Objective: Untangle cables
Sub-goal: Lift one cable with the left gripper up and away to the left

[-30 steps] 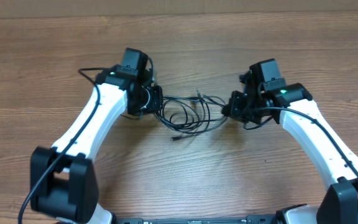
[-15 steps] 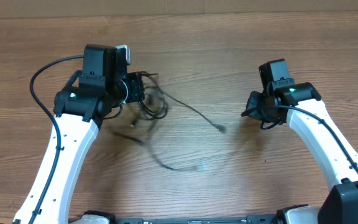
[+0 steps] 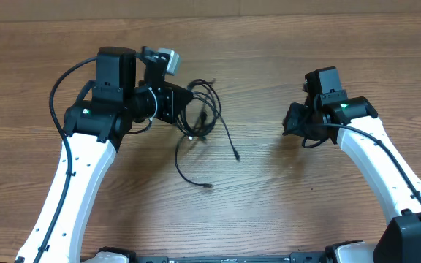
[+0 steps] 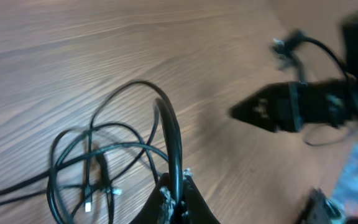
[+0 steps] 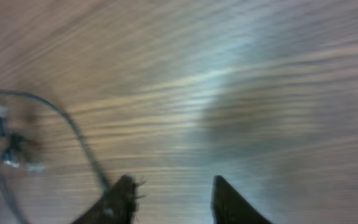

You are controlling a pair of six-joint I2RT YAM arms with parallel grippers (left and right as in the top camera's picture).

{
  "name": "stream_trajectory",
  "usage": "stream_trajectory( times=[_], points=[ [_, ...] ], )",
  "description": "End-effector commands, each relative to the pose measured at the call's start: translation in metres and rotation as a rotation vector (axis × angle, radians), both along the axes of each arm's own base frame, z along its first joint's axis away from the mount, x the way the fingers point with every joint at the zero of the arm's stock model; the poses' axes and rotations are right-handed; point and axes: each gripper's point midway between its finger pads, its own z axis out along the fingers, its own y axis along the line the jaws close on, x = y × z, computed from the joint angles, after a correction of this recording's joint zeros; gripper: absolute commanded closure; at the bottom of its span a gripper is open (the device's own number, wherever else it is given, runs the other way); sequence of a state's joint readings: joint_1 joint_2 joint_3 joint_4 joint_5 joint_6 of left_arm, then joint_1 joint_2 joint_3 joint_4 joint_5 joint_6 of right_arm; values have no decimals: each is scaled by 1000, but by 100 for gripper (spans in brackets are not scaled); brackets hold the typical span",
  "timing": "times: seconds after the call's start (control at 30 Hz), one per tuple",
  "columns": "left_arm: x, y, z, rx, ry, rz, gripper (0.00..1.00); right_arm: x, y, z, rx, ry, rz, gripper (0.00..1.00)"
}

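The cables (image 3: 212, 115) are thin black cords looped in a bunch left of the table's middle. My left gripper (image 3: 188, 109) is shut on one strand at the top of the bunch. Two loose ends trail toward the front, each tipped with a small plug (image 3: 237, 156). In the left wrist view the held cord (image 4: 174, 140) rises from between my fingertips (image 4: 180, 190), with the loops (image 4: 92, 163) hanging in the air to the left. My right gripper (image 3: 286, 121) is open and holds nothing, well to the right of the bunch. Its view (image 5: 173, 190) is blurred, with a cord (image 5: 73, 134) at the left.
The wooden table (image 3: 269, 212) fills all the views. Thicker black cables run along each white robot arm (image 3: 71, 175). The right arm's gripper (image 4: 284, 107) shows dark and blurred in the left wrist view.
My right gripper has let go of the cables and opened. The left arm has lifted the whole bunch up off the table, and the loose ends have swung free.
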State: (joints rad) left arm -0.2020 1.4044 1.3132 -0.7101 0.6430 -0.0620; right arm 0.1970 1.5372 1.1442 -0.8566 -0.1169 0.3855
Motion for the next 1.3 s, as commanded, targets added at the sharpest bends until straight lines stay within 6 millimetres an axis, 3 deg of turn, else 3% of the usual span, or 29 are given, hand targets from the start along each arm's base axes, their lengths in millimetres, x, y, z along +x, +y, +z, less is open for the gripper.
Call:
stream_trajectory(
  times=[0.0,0.07,0.17,0.2,0.23,0.27,0.37,0.5,0.73,1.0,1.17,1.2,1.23,1.27],
  points=[
    [-5,-6,1,39,-74,-86,92,3,18,17,85,-51,87,57],
    [8,22,-18,183,-44,63,77,3,18,17,85,-51,87,56],
    [17,64,-39,364,17,282,68,2,17,17,84,-47,87,56],
    [18,77,-44,410,39,349,59,2,17,17,84,-47,87,55],
    [17,86,-48,441,60,394,50,2,18,17,85,-48,88,51],
    [16,91,-52,459,81,421,47,2,19,18,93,-49,91,47],
    [13,87,-60,448,121,407,45,3,29,22,146,-59,130,36],
    [11,64,-73,361,187,322,44,1,47,30,235,-81,212,28],
    [5,33,-121,273,387,187,43,-11,45,23,230,-24,206,25],
    [-5,42,-173,370,547,178,41,-13,37,18,187,-7,187,25],
    [-5,49,-191,418,582,191,42,-13,37,18,187,-7,187,25],
    [-5,49,-193,419,585,191,49,-13,37,18,187,-7,187,25],
    [-4,47,-192,411,583,188,66,-13,37,18,187,-7,187,25],
    [-2,45,-191,396,578,183,91,-13,37,18,187,-7,187,25]
  ],
)
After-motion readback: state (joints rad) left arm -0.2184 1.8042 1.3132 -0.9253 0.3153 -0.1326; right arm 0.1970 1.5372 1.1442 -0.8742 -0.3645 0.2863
